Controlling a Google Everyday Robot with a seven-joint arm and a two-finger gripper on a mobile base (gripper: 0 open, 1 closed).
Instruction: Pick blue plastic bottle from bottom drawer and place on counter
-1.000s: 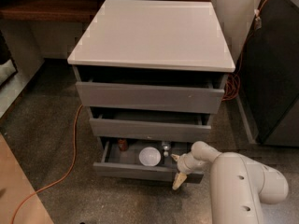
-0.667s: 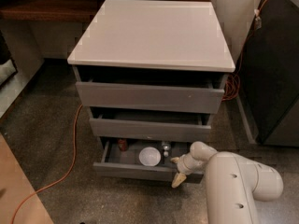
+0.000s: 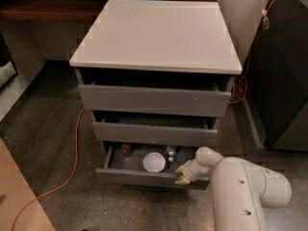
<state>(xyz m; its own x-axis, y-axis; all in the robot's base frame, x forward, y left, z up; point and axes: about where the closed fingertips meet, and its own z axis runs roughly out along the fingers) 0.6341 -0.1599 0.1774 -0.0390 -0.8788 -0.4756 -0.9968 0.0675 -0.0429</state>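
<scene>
Gripper [image 3: 182,174] — seemingly at bottom drawer [image 3: 131,177] front

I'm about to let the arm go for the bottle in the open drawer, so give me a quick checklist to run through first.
1. Bottom drawer pulled open: ok.
2. Blue plastic bottle in view inside it, right of the white bowl: ok.
3. Gripper over the bottle: not ok; it sits at the drawer's front edge, right of the bottle.
4. Gap between bottle and bowl: small.
5. Bottle gripped: not ok.
6. Counter in view for the placing: ok.
</scene>
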